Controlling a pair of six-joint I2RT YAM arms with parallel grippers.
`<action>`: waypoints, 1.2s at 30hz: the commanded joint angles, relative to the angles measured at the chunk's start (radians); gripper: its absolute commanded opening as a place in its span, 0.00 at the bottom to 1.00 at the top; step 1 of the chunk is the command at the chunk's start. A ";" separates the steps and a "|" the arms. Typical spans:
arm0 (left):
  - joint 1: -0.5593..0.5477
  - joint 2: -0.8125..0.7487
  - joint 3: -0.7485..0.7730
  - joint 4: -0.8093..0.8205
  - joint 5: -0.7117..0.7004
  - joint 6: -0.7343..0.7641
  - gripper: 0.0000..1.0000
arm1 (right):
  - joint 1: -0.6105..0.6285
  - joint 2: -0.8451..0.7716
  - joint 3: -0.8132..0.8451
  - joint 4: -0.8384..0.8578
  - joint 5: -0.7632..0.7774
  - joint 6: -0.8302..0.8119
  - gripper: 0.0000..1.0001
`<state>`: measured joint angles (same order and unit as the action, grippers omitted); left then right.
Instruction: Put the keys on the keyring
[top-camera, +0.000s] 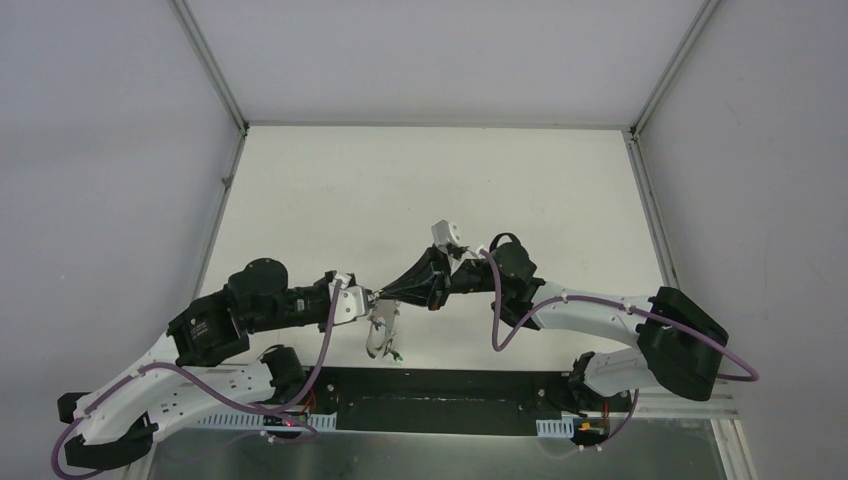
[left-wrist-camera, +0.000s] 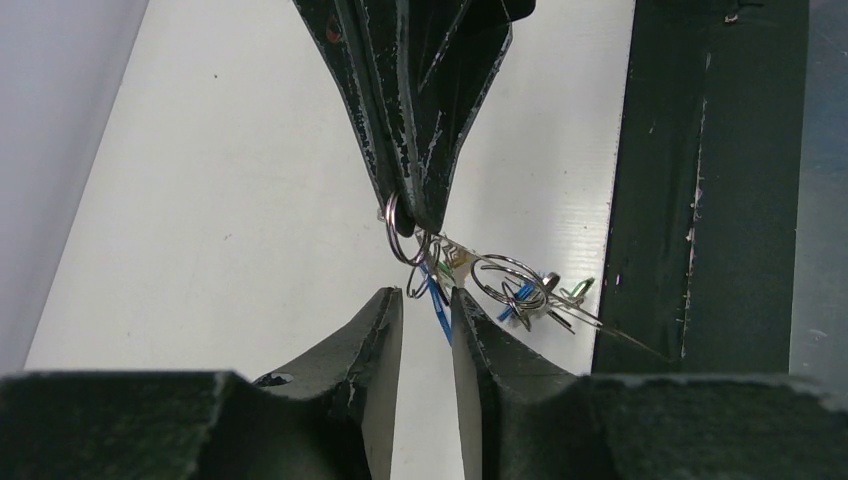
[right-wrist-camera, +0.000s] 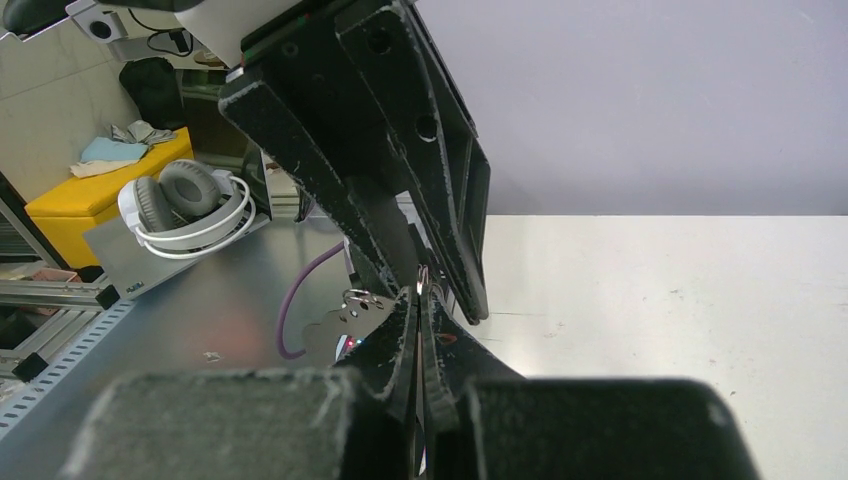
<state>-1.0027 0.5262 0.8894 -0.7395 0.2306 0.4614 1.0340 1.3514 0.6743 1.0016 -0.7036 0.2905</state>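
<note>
— Where the two pincers meet over the table, what is listed?
— Item one: right pincer, clenched on a small silver ring. Item two: keys, bunched just beside that ring at 4 o'clock in the left wrist view. Item three: left pincer at 6 o'clock, released, a blue key in its gap.

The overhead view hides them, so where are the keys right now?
In the left wrist view, the keys dangle mid-frame from a small silver ring pinched by the right gripper, just above the open left gripper.
</note>
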 joint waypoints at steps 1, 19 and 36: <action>-0.007 -0.025 0.004 0.008 -0.009 0.000 0.24 | 0.007 -0.042 0.023 0.093 0.004 0.005 0.00; -0.007 -0.030 0.044 0.069 -0.015 -0.015 0.34 | 0.006 -0.032 0.033 0.093 -0.002 0.013 0.00; -0.007 -0.008 0.043 0.074 0.027 -0.009 0.00 | 0.006 -0.026 0.034 0.104 0.000 0.014 0.00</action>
<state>-1.0027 0.5041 0.9035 -0.7094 0.2165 0.4564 1.0340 1.3510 0.6743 1.0054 -0.7044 0.2943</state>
